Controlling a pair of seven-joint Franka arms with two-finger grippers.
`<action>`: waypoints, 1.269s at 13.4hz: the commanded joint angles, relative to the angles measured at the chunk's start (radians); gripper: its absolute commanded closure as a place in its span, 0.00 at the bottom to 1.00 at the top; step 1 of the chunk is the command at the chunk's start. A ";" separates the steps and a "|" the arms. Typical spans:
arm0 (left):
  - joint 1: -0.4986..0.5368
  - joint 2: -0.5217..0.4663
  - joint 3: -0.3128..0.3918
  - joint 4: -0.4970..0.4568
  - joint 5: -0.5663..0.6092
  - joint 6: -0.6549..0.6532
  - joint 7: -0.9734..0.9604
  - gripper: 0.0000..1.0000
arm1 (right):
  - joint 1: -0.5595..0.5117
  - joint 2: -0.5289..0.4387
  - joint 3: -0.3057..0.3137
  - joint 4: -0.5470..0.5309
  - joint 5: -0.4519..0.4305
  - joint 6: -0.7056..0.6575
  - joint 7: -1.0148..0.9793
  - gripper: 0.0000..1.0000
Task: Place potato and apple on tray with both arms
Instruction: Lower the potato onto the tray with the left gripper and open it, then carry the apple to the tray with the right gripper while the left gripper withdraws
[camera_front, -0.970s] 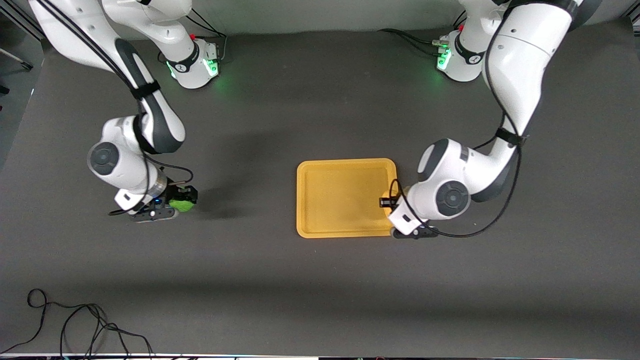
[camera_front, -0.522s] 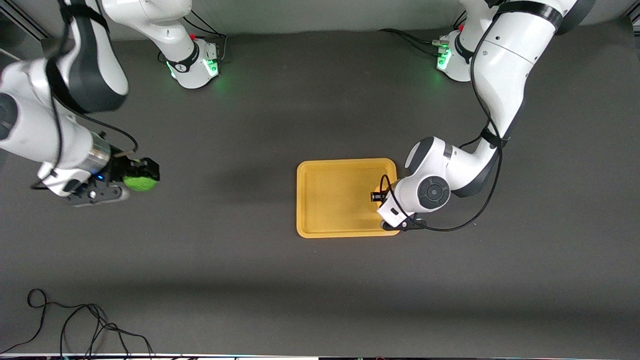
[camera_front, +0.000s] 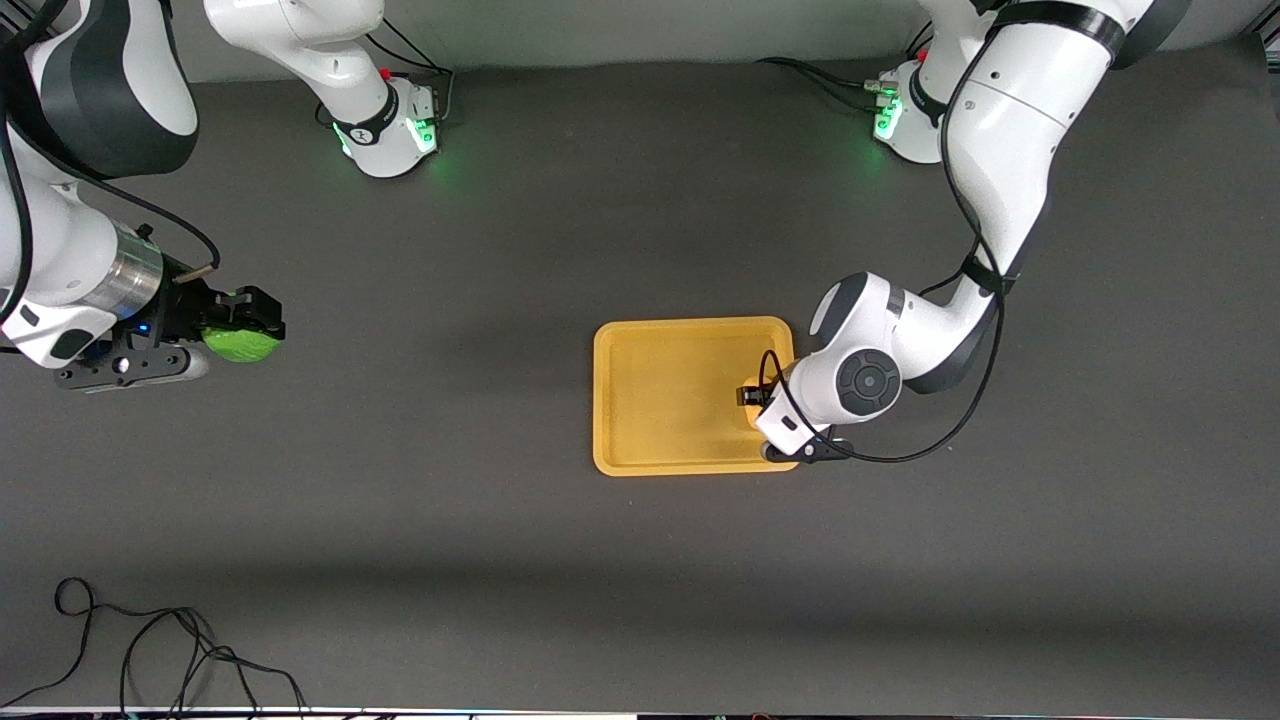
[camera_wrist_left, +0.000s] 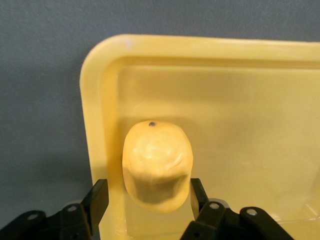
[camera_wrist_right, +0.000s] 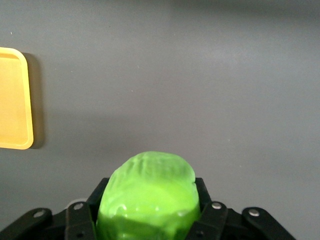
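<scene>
The yellow-tan potato (camera_wrist_left: 157, 165) lies on the orange-yellow tray (camera_front: 660, 400), by the middle of the edge nearest the left arm. My left gripper (camera_front: 752, 398) hangs low over it and is open. In the left wrist view (camera_wrist_left: 147, 196) one finger stands clear of the potato and the other is close beside it. My right gripper (camera_front: 240, 330) is shut on the green apple (camera_front: 240, 343) and holds it in the air over the right arm's end of the table, well away from the tray. The apple (camera_wrist_right: 147, 195) fills the right gripper (camera_wrist_right: 148, 202) in its wrist view.
The tray's rim shows in the left wrist view (camera_wrist_left: 100, 100), and two tray corners show in the right wrist view (camera_wrist_right: 12, 100). A black cable (camera_front: 150, 650) lies coiled by the table's near edge at the right arm's end. The arm bases (camera_front: 385, 125) stand along the table's back edge.
My right gripper has risen with the apple. My left gripper has moved from the tray's rim in over the tray.
</scene>
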 joint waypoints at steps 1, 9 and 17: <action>0.004 -0.056 0.014 -0.002 0.011 -0.054 -0.019 0.24 | 0.007 0.025 0.001 0.046 0.003 -0.015 0.011 0.53; 0.280 -0.370 0.013 0.079 0.142 -0.359 0.223 0.00 | 0.149 0.101 0.006 0.139 0.006 -0.005 0.200 0.53; 0.521 -0.655 0.013 -0.112 0.127 -0.405 0.683 0.00 | 0.552 0.569 0.006 0.662 0.010 0.011 0.780 0.53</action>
